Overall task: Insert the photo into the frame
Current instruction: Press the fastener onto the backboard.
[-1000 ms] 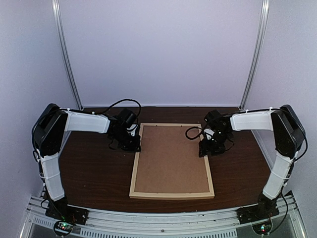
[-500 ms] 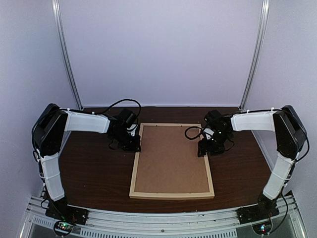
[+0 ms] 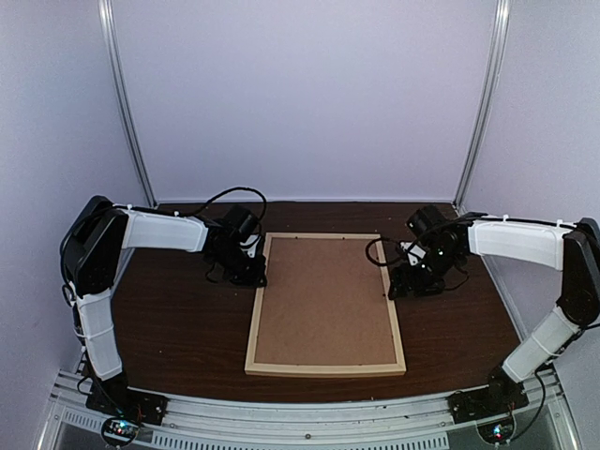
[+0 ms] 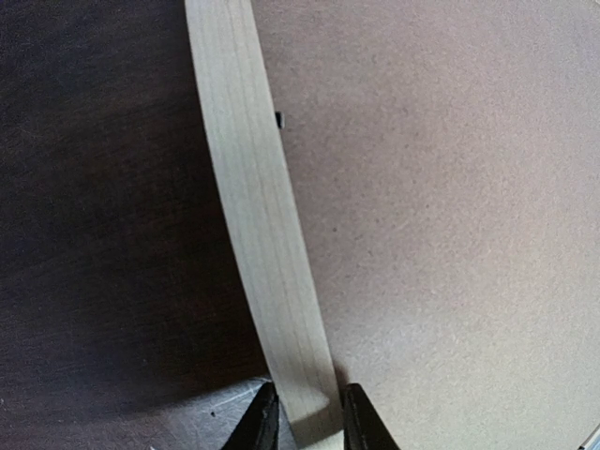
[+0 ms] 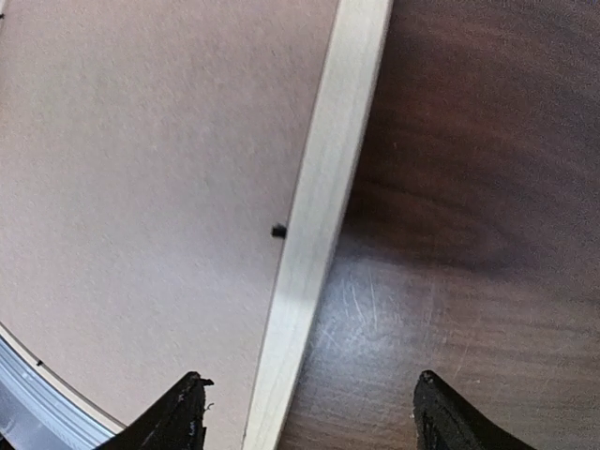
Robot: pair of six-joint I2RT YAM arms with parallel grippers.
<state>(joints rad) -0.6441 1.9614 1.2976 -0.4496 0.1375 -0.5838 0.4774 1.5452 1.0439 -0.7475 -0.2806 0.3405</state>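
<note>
The frame, thin light wood rails, lies flat mid-table with a plain brown backing board filling it. The photo is hidden. My left gripper is at the left rail near the far end. In the left wrist view my left gripper is shut on that rail, one finger on each side. My right gripper is at the right rail. In the right wrist view it is open wide, straddling the rail, one finger over the board, the other over the table.
A dark brown wooden table carries the frame. Small black retaining tabs show at the rails' inner edges. Metal uprights and pale walls close in the back. An aluminium rail runs along the near edge.
My right arm has swung out to the right and its gripper has shifted a little right along the frame's right rail. The left arm and the frame have not moved.
</note>
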